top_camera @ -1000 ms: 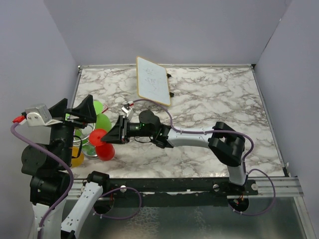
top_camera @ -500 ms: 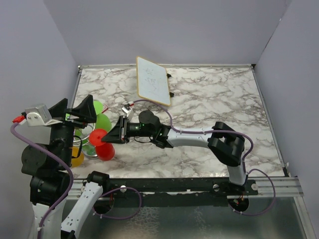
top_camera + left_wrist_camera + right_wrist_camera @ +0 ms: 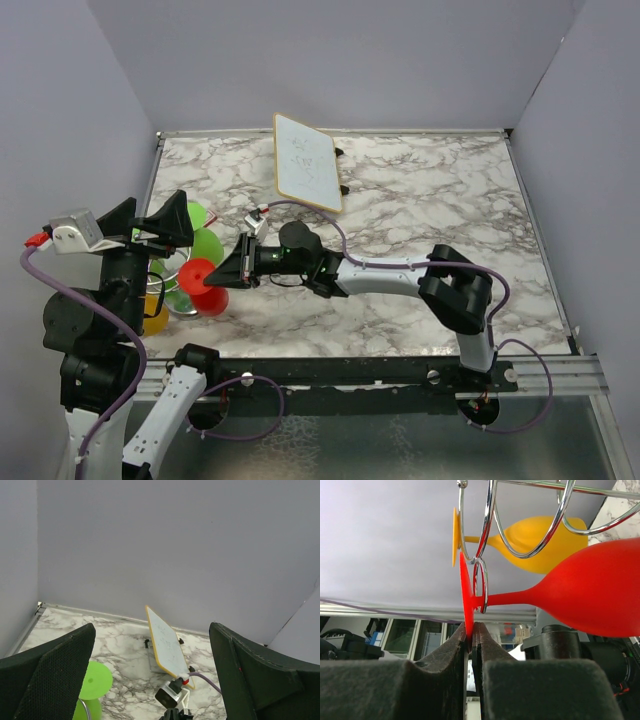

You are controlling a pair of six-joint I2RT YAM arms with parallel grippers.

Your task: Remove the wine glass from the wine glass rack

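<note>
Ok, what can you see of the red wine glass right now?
The red wine glass looks opaque and smooth, like plastic or silicone: rounded bowl, thin stem, flat disc foot seen edge-on. Its stem passes through a chrome wire loop of the wine glass rack, with the foot right beside the loop. The right claw is shut on the foot's rim. A yellow glass hangs just behind it.

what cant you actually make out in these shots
- Wine glass rack base and stem: right wrist view shows only wire arms; top view, left arm and glasses mostly cover them.
- Red wine glass rim: cut by right edge, right wrist view.
- Whiteboard writing: too small, top view.
</note>
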